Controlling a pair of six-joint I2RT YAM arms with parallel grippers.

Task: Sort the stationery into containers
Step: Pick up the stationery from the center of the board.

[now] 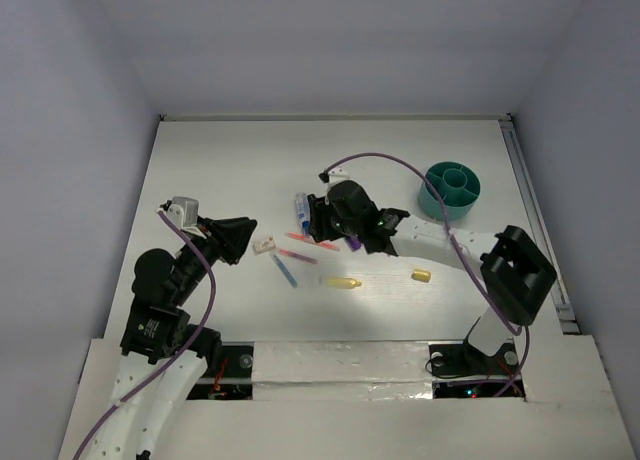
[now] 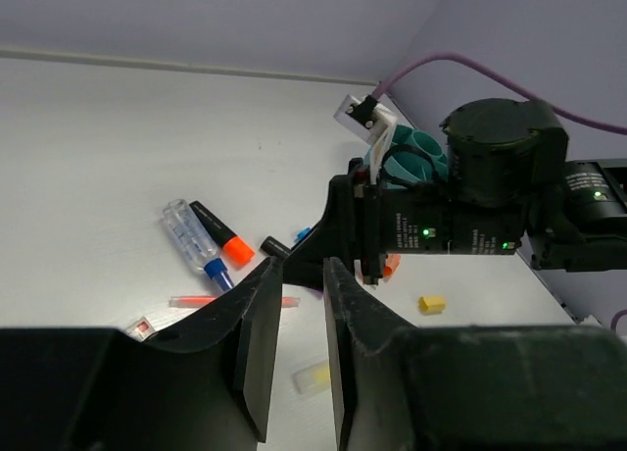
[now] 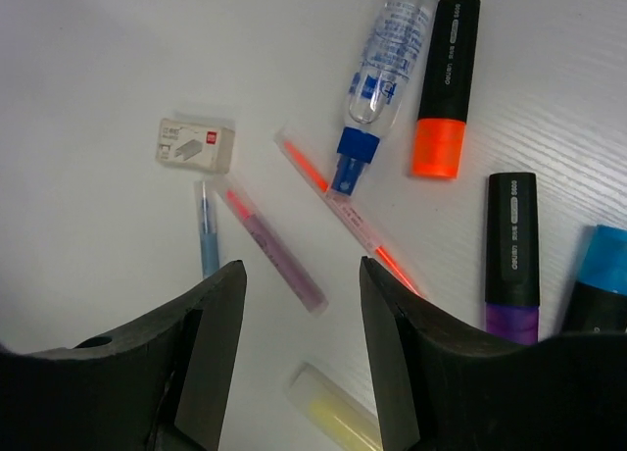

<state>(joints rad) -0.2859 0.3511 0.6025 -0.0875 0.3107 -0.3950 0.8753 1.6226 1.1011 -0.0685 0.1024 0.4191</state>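
Note:
The teal cup (image 1: 452, 188) with inner dividers stands at the back right. Stationery lies mid-table: a clear blue-tipped bottle (image 3: 387, 59), an orange highlighter (image 3: 446, 78), a purple marker (image 3: 511, 255), a blue marker (image 3: 602, 265), a thin pink pen (image 3: 343, 211), a pink-purple pen (image 3: 274, 250), a blue pen (image 3: 208, 240) and a pale yellow highlighter (image 3: 338, 407). My right gripper (image 3: 301, 275) is open and empty, hovering over the pink-purple pen; in the top view (image 1: 322, 230) it sits above the pile. My left gripper (image 2: 299, 267) is empty with a narrow gap, left of the pile (image 1: 238, 238).
A small white box (image 3: 196, 144) lies left of the pens. A small yellow piece (image 1: 421, 275) lies apart to the right of the pile. The right arm (image 2: 490, 196) stretches across between the pile and the cup. Walls enclose the table on three sides.

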